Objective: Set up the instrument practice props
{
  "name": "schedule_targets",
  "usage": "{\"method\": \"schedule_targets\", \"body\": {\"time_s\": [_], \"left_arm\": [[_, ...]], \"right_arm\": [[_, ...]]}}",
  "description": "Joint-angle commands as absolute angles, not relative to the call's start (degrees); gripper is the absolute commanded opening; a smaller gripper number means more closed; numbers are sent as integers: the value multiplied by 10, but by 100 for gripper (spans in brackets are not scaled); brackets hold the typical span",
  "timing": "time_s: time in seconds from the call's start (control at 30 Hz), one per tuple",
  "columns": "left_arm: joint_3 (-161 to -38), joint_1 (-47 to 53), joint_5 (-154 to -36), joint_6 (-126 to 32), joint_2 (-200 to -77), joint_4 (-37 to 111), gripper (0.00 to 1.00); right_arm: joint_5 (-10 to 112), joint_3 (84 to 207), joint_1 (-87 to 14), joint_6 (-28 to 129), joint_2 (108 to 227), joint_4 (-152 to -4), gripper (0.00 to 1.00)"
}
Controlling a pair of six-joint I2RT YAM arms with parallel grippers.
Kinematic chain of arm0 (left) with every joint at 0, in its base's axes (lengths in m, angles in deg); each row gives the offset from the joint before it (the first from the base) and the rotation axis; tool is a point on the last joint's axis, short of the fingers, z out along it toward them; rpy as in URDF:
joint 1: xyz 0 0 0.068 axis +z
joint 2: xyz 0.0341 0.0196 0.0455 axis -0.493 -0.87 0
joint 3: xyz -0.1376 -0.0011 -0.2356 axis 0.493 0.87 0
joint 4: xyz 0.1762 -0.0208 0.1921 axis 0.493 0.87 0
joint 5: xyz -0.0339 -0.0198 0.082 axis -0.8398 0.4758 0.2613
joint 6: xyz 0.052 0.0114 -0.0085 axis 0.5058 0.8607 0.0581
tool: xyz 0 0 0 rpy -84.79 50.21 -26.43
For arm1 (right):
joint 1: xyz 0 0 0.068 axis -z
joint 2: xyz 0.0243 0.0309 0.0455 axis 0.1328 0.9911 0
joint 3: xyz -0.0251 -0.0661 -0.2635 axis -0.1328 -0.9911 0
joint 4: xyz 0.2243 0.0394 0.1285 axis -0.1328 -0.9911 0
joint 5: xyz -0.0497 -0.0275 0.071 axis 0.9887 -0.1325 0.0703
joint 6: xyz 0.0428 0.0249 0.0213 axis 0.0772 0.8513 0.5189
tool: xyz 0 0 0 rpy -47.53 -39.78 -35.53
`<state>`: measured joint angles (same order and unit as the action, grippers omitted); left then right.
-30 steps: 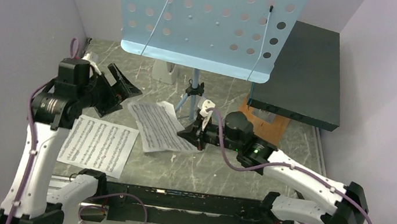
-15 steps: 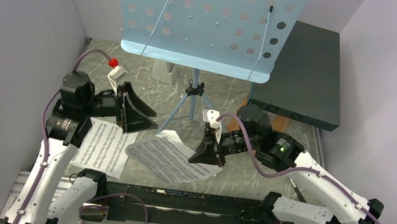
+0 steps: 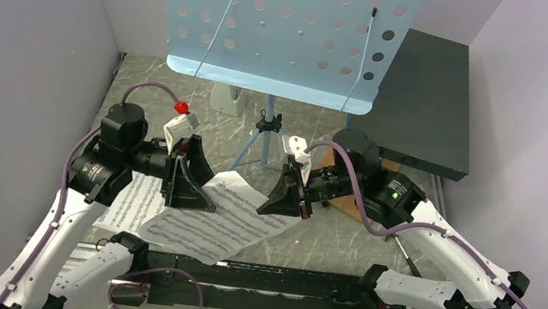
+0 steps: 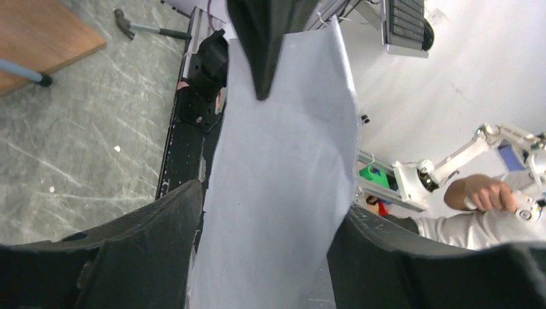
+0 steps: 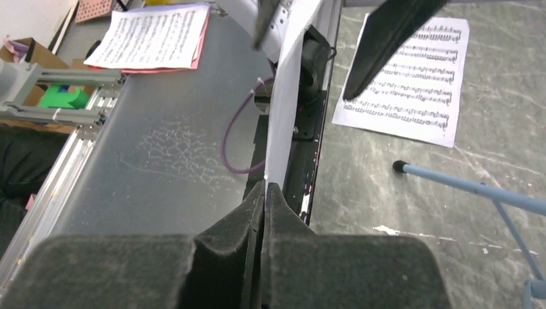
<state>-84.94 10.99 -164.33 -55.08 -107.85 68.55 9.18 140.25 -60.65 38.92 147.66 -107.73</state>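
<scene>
We read only printed staves on the lifted sheet [image 3: 216,223], too small to decipher. Right gripper [image 3: 288,205] is clenched on its right edge, near centre, above the table. Since the earlier frame, left gripper [image 3: 197,192] has swung right; its spread jaws now straddle the sheet's left side.

One light blue music stand [image 3: 285,27]. One pyramid metronome [image 3: 226,99]. Two sheet-music pages at the table: one raised page [image 3: 221,220], one flat page [image 3: 126,202]. One dark box [image 3: 425,95], one wooden board [image 4: 45,38], one hammer [image 4: 138,27]. Two grippers: left gripper [image 3: 189,187], right gripper [image 5: 264,193].
</scene>
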Motion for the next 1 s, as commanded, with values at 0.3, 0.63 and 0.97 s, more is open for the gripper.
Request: {"method": "schedule_targets", "body": {"time_s": [0.3,0.63,0.97], "left_arm": [[-939,106,-1489,-464,-1023,698,0],[-963,106,-1361,-552,-977,597,0],[-883,106,-1305,-763,-966,310,0]], "right_arm": [[131,1434,-600,497,1505,-968,28],[175,1337,-531,640,1421,-783,100],[119,1193,-522,873,1407,-360,91]]}}
